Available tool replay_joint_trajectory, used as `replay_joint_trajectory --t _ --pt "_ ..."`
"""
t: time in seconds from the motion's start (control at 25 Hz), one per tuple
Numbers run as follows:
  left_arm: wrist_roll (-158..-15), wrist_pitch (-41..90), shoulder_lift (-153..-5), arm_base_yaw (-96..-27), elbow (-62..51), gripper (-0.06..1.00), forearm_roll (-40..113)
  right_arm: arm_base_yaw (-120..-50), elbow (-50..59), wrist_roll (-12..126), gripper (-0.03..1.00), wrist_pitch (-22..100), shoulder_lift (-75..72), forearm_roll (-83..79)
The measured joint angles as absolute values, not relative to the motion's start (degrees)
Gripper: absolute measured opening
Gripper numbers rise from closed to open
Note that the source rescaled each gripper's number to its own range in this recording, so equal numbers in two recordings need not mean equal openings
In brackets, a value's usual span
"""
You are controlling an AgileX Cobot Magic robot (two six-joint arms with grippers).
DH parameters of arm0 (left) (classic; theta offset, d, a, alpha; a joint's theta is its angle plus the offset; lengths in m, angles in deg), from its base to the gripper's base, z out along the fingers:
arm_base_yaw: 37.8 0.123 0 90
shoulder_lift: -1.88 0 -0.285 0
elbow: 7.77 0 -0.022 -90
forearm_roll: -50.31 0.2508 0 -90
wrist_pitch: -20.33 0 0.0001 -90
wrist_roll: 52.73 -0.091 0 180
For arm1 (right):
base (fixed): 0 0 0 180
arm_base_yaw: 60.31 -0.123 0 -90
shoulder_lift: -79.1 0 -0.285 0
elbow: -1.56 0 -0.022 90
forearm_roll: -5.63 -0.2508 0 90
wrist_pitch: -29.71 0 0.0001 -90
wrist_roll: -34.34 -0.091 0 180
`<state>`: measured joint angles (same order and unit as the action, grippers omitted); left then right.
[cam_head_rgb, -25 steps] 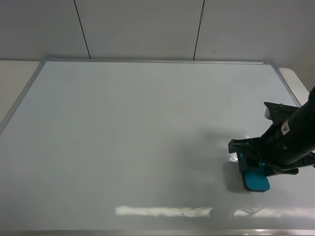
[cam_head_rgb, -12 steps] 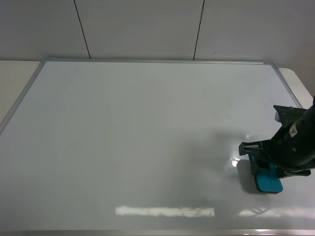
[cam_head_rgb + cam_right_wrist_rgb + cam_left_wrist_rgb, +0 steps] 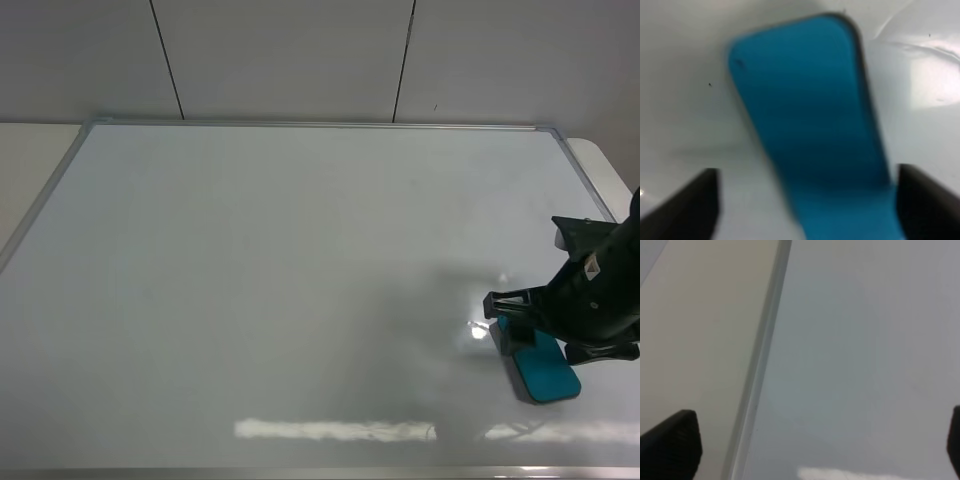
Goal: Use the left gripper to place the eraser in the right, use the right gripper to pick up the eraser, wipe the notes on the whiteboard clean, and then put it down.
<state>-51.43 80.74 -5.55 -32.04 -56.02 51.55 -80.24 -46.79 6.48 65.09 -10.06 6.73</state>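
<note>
The teal-blue eraser (image 3: 546, 373) lies flat on the whiteboard (image 3: 300, 280) near its front right corner. My right gripper (image 3: 530, 338) hovers just over the eraser's far end. In the right wrist view the eraser (image 3: 810, 125) sits between the two black fingertips (image 3: 687, 202), with white board showing on both sides, so my right gripper (image 3: 807, 205) is open. My left gripper (image 3: 812, 445) is open and empty, with its fingers (image 3: 670, 445) wide apart over the whiteboard's silver frame (image 3: 765, 355); it is out of the exterior high view. No red notes show on the board.
A beige table (image 3: 30, 160) borders the board on the left and shows as table (image 3: 700, 330) in the left wrist view. A panelled wall (image 3: 300, 60) rises behind the board. A strip of light glare (image 3: 330, 430) lies along the board's front.
My right arm slid right and toward the board's front with the eraser, then the gripper opened. The eraser now lies flat on the board. The left gripper stayed as it was.
</note>
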Motion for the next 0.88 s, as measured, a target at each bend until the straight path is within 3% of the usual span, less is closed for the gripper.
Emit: replay_joint_trajectory --t 0.04,0.12,0.2,0.44,0.64,0.88 --pt "-51.4 80.7 -5.6 -32.0 -56.0 1.00 51.5 -80.2 -46.8 7.0 0.71 64.9 -10.1 6.9" --pt "-51.4 80.7 -5.6 -32.0 -56.0 1.00 51.5 -80.2 -46.8 7.1 0.90 63.5 -10.1 6.9" --pt "-51.4 80.7 -5.6 -32.0 -56.0 1.00 51.5 -80.2 -46.8 7.1 0.96 61.5 -10.1 6.9" --pt "-51.4 80.7 -5.6 -32.0 -56.0 1.00 51.5 -77.9 -46.8 7.1 1.00 56.7 -8.1 5.6" --pt "-51.4 80.7 -5.6 -32.0 -56.0 1.00 51.5 -65.8 -46.8 9.7 1.00 56.7 2.9 5.6" --pt "-51.4 80.7 -5.6 -32.0 -56.0 1.00 51.5 -50.4 -46.8 17.4 1.00 62.0 26.5 5.6"
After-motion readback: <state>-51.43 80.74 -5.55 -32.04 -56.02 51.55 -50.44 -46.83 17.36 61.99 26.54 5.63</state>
